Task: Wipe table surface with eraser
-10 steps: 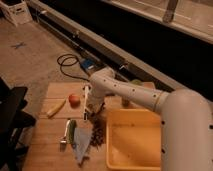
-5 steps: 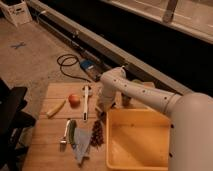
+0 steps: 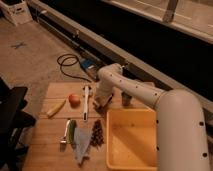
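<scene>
The table surface (image 3: pixel 50 135) is a top of light-brown wooden planks. My gripper (image 3: pixel 102 103) is low over its far middle, just right of the long white-handled tool (image 3: pixel 86 102). It is shut on the eraser (image 3: pixel 105 102), a small pale tan block with a darker side, which rests on or just above the planks. The white arm (image 3: pixel 145 92) reaches in from the right, over the far rim of the tub.
A big yellow plastic tub (image 3: pixel 114 145) fills the table's right side. An orange fruit (image 3: pixel 74 99), a banana (image 3: pixel 56 107), a green vegetable (image 3: pixel 71 131), a grey cloth (image 3: pixel 82 144) and a pine cone (image 3: pixel 96 133) lie left of it. A cable (image 3: pixel 67 64) lies on the floor.
My gripper has moved from near the pine cone toward the table's far side and slightly right, with the eraser in it. The other objects have not moved.
</scene>
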